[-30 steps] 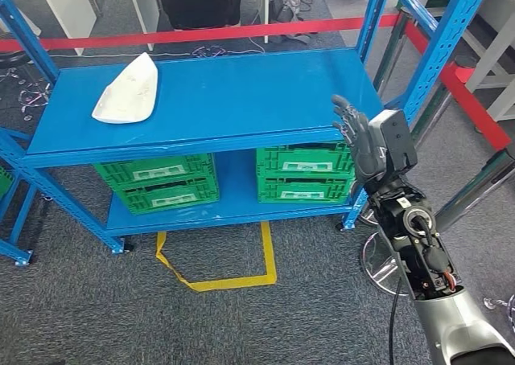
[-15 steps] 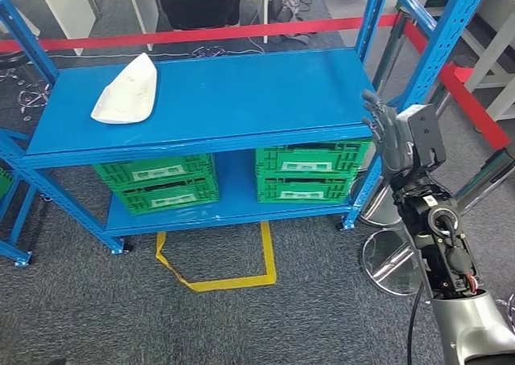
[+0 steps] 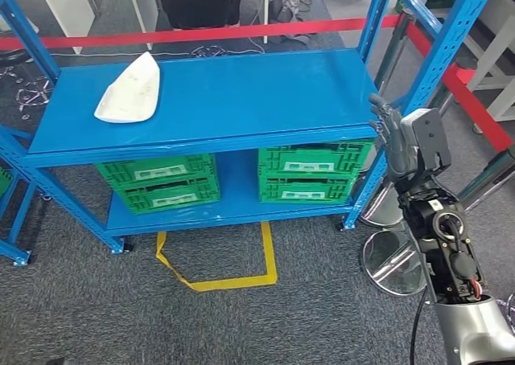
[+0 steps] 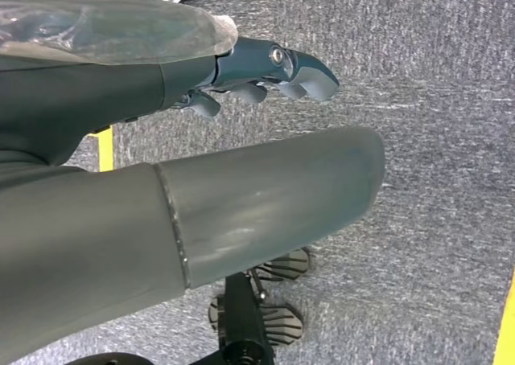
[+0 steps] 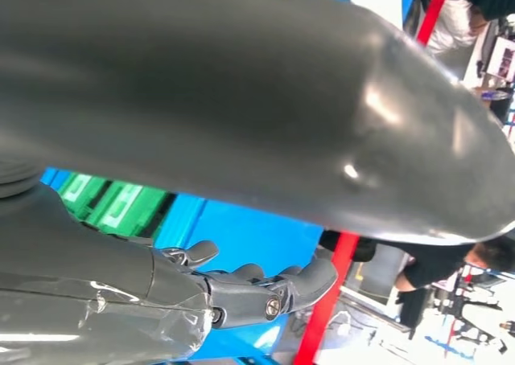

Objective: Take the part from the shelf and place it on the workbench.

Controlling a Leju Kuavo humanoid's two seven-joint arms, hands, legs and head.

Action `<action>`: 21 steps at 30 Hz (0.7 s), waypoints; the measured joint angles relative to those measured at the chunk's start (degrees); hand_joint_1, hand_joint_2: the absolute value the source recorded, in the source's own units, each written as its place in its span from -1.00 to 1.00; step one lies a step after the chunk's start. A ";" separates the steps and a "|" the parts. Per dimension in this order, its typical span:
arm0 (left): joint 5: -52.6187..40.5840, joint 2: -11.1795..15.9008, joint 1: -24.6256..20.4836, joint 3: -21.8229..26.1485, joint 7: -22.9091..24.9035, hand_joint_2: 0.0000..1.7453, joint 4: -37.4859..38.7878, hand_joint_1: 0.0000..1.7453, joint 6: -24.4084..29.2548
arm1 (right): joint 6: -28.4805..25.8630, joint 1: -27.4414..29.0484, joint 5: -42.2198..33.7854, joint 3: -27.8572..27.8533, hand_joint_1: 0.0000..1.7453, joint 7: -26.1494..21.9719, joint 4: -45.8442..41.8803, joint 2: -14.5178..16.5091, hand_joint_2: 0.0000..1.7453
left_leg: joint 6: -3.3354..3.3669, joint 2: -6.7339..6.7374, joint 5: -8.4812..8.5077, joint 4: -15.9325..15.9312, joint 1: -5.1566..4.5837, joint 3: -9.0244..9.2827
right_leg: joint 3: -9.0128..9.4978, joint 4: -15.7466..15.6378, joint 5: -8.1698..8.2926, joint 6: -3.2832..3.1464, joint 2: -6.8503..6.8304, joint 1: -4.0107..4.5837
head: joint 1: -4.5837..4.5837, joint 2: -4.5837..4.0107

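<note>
Part [image 3: 129,90], a white curved shell, lay in the upper left of the frame on the blue shelf [image 3: 243,100], near its left end. Right hand [image 3: 392,140] hung spread and empty at the shelf's right corner, well apart from it. Left hand [image 4: 267,71] held nothing, fingers loosely apart. Reaching well would probably mean crossing leftward above the shelf top before closing.

Honestly there's no text here I can actually read. The green crates [image 3: 157,182] on the lower level of the blue shelf [image 3: 243,100] have pale label strips on their fronts, but whatever's printed on them is way too small and blurry to make out. Same deal with the second stack [image 3: 306,172] toward the right end.
</note>
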 joint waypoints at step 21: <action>0.24 -0.10 0.28 0.00 0.14 -1.00 0.00 -1.00 0.02 | 1.78 0.40 1.05 -0.52 -1.00 -0.99 0.10 -0.07 -1.00 | -2.89 -0.06 -6.86 19.54 0.75 -10.35 | -0.17 1.18 -0.32 -1.77 0.40 -0.59 | -0.50 0.00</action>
